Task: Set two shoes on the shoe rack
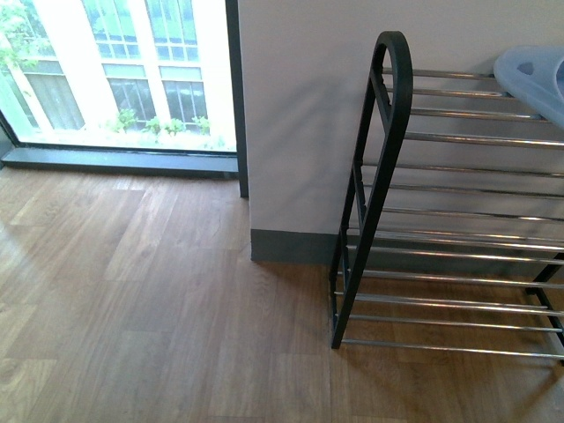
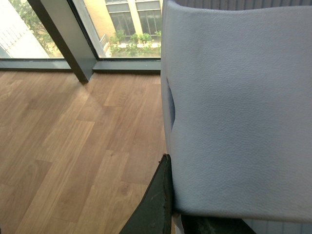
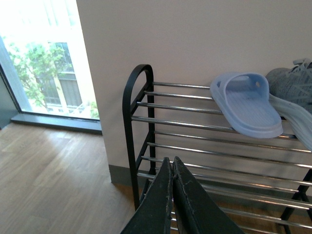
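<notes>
The shoe rack (image 1: pixel 392 62) has a black arched frame and silver rods and stands against the wall. In the right wrist view one pale blue slide sandal (image 3: pixel 248 105) lies on the top tier of the shoe rack (image 3: pixel 139 73). A grey knit sneaker (image 3: pixel 292 80) sits beside it, and a second pale blue piece (image 3: pixel 295 119) shows edge-on below. My left gripper (image 2: pixel 178 214) is shut on a slide sandal (image 2: pixel 239 112) whose pale textured surface fills the right half of its view. My right gripper (image 3: pixel 171 163) is shut on nothing, in front of the rack's lower tiers. A slide sandal (image 1: pixel 533 75) shows at the front view's right edge.
A white wall with a dark baseboard (image 1: pixel 291 247) runs behind the rack. A tall window (image 1: pixel 123 70) with a dark sill fills the left. Wooden floor (image 1: pixel 150 300) stretches in front of the rack and to its left.
</notes>
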Controlling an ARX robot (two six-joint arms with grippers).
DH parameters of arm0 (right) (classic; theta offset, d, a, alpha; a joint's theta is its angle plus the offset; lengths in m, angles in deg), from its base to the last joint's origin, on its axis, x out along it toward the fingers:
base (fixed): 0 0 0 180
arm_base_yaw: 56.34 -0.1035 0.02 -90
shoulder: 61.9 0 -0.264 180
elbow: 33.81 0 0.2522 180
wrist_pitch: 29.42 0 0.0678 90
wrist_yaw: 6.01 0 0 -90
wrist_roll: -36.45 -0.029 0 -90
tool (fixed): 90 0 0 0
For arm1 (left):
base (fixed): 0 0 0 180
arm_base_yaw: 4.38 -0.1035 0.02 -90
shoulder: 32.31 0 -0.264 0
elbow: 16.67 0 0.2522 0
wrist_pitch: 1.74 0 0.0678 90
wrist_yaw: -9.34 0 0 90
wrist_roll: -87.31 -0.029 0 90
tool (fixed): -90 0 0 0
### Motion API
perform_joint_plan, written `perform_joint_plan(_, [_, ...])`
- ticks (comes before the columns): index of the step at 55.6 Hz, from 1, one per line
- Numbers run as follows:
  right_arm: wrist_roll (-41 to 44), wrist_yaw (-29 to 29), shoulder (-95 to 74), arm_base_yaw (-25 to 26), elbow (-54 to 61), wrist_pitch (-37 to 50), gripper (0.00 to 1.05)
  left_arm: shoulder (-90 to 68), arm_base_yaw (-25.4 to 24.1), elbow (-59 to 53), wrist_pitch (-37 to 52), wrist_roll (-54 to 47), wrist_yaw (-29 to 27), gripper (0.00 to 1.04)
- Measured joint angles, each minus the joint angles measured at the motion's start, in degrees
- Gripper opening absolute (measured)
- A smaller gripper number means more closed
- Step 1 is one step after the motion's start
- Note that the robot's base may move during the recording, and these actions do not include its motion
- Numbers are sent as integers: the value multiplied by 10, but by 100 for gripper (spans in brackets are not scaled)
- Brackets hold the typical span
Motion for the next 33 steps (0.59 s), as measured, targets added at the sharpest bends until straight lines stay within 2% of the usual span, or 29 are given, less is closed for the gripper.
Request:
perform_joint_plan(5, [0, 0, 18, 0, 0, -19, 1, 0, 0, 0, 0, 0, 0, 2])
perform_joint_plan(10, [0, 0, 101, 0, 0, -110, 1, 0, 0, 0, 0, 0, 0, 2])
perform_joint_plan(25, [0, 0, 111, 0, 0, -114, 1, 0, 0, 0, 0, 0, 0, 2])
perform_joint_plan(33, [0, 0, 111, 0, 0, -114, 26, 0, 0, 0, 0, 0, 0, 2])
